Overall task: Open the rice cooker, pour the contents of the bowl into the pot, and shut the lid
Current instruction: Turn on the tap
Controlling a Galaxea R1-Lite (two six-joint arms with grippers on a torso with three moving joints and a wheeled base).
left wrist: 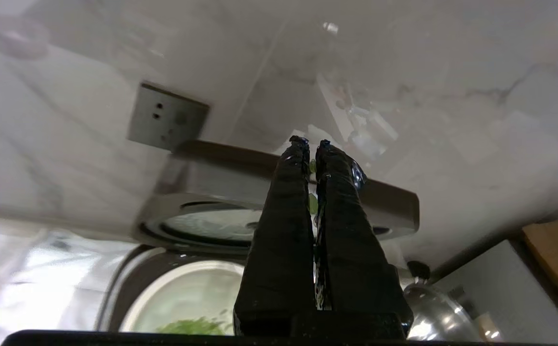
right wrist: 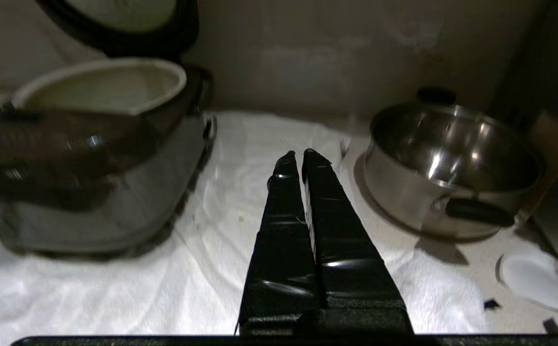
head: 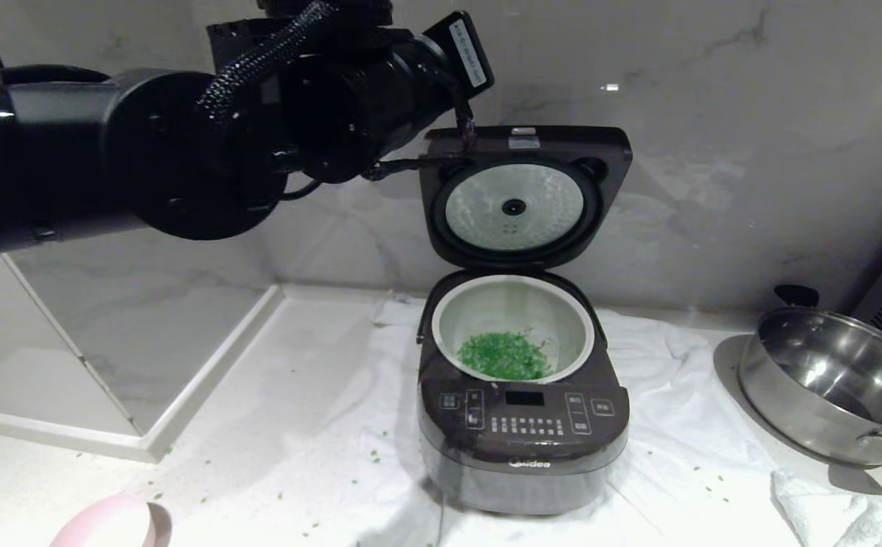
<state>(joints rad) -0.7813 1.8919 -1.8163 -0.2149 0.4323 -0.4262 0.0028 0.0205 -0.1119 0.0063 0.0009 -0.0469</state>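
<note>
The left gripper [left wrist: 311, 144] has its two black, tape-wrapped fingers pressed together, holding nothing, though a few green bits cling in the seam between them. Its wrist view looks past the tips to the raised lid [left wrist: 279, 192], seen edge-on against a marbled wall. The right gripper [right wrist: 303, 156] is likewise closed and empty, well above a rumpled white cloth [right wrist: 115, 288] between the cooker and a shiny steel pan [right wrist: 452, 168] with a black handle.

Only the head view shows the whole rice cooker [head: 523, 425]: boxy, dark brown-grey, button panel in front, lid standing upright with its silvery round plate facing forward. The pale round pot [head: 513, 327] sits inside, with the green chopped contents [head: 503, 355] heaped toward its front. The bulky black left arm crosses the upper left, its end near the lid's top corner, hiding the fingers there. The pink bowl [head: 110, 524] is cut off at the bottom left edge. Green flecks dot the cloth
</note>
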